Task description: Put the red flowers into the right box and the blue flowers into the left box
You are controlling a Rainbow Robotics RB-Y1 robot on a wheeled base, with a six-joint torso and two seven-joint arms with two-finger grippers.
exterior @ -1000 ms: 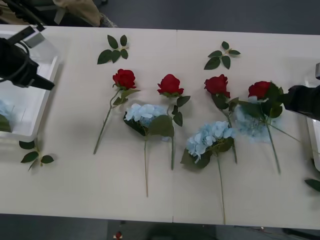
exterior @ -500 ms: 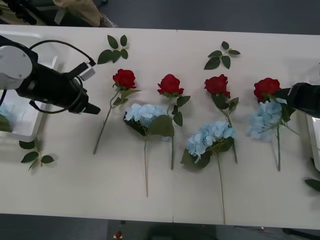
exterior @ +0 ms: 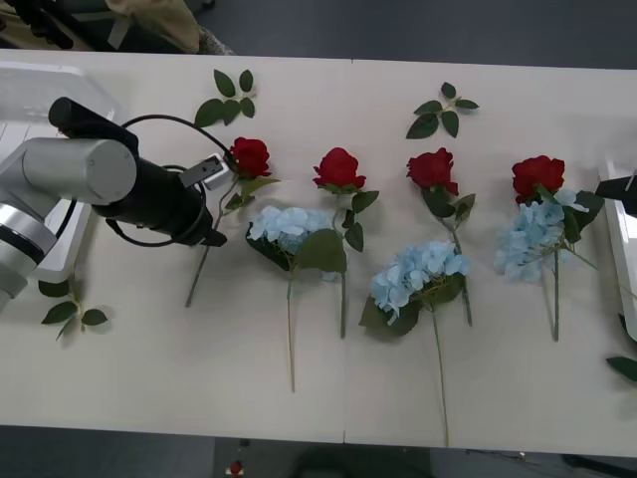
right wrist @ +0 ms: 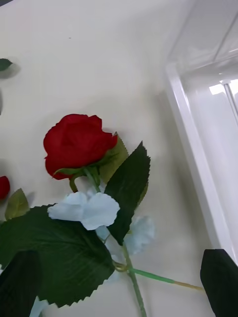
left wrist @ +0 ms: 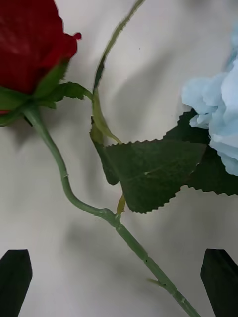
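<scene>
1. Currently, four artificial deep-red roses on thin green stems lie in a row across the middle of a pale tabletop [exterior: 149, 388] in the front view, with three fluffy pale sky-blue hydrangea heads just below and between them.

2. At left of centre, the left gripper [exterior: 211, 204] hangs over the stem of the leftmost red rose [exterior: 248, 156], just below its bloom. In the left wrist view its two black fingertips sit in the bottom corners, spread wide with nothing between them, and the rose stem [left wrist: 74, 198] runs diagonally across the gap.

3. Nearest to it, the leftmost blue hydrangea [exterior: 289, 224] lies just right of that stem, its leaf close by.

4. At the far left edge sits the white translucent plastic box [exterior: 70, 249], partly behind the arm. At the far right edge is the narrow rim of the pale white-grey box [exterior: 617, 239].

5. Near that rim, the right gripper [right wrist: 124, 287] hovers to the right of the rightmost red rose [right wrist: 77, 143]; its black fingertips are parted and hold nothing.

6. Judged from this, the step in hand is grasping the leftmost rose. It would go best by descending straight, centring the stem, and pinching bare stem only, clear of the hydrangea leaf.
</scene>
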